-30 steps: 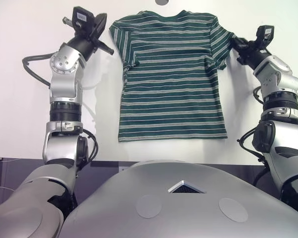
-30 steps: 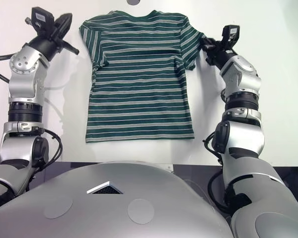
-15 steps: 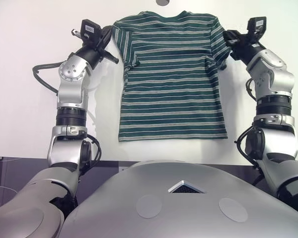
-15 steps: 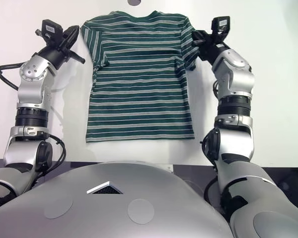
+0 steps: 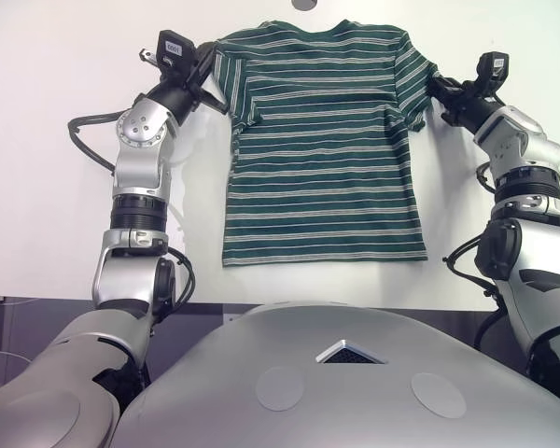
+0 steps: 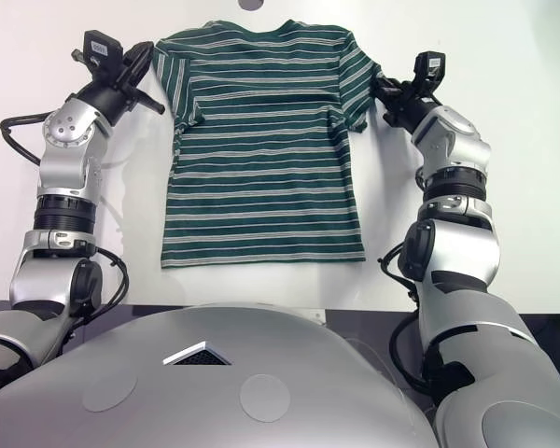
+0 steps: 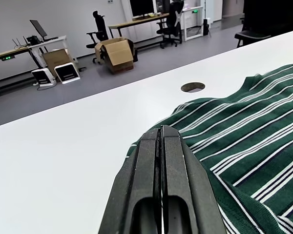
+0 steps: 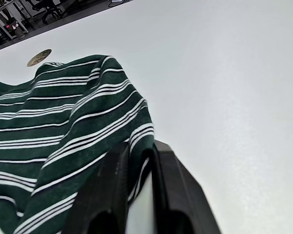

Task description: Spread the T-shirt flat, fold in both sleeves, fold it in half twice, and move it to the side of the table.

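One T-shirt [image 5: 322, 159] lies lengthwise, collar away from the robot; left end effector [image 7: 161, 134] closed, right end effector [image 8: 139, 165] pinching sleeve [image 8: 97, 102]

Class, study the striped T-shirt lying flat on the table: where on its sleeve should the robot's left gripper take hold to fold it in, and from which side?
Pinch the outer hem of the left sleeve, coming in low from the robot's left. The T-shirt lies flat, so probably only that free edge, beside the left gripper, gives a lip to catch.
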Controlling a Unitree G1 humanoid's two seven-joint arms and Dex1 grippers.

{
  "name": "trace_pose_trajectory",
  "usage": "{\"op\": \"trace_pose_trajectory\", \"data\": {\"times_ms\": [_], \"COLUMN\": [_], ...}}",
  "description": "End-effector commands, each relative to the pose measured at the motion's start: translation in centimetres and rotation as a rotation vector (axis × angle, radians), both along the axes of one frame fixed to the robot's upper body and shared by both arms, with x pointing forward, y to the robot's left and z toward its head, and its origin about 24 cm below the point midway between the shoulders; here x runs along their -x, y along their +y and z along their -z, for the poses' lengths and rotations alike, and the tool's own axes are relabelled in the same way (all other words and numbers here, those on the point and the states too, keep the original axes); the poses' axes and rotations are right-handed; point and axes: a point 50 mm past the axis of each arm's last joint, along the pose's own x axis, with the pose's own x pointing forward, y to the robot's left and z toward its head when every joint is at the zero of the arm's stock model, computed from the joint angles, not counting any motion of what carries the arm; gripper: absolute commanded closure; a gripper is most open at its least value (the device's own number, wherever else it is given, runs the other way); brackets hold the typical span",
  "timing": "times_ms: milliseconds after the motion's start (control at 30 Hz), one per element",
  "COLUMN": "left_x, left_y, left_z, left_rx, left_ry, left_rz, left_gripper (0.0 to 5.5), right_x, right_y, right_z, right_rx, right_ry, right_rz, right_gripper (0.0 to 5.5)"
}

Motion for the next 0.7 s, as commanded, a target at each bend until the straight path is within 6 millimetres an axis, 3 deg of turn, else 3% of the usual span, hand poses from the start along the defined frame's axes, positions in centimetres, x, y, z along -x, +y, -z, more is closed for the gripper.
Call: {"op": "trace_pose_trajectory", "data": {"times_ms": [33, 133, 367, 567, 700], "left_x": [-0.1, 0.1, 0.2, 0.4, 0.6], "left_y": [0.1, -0.3, -0.3, -0.6, -0.7], "left_z": [0.0, 0.5, 0.9, 1.3, 1.4], "left_rx": [-0.016, -0.016, -0.021, -0.027, -0.031], "left_ry": [-0.001, 0.008, 0.022, 0.036, 0.039], "left_rz": [-0.010, -0.004, 0.002, 0.008, 0.011], "left_gripper": [5.50, 5.50, 5.50, 5.50, 5.50], "right_x": [0.4, -0.3, -0.1, -0.4, -0.1], "right_y": [0.6, 2.5, 8.3, 10.5, 11.2], "right_z": [0.9, -0.9, -0.8, -0.5, -0.9], "right_rx": [-0.006, -0.044, -0.049, 0.017, 0.020], "right_ry": [0.017, -0.113, -0.110, -0.062, -0.069], "right_rz": [-0.021, -0.112, -0.223, -0.231, -0.266], "right_gripper": [5.44, 5.48, 5.48, 5.48, 4.72]}}
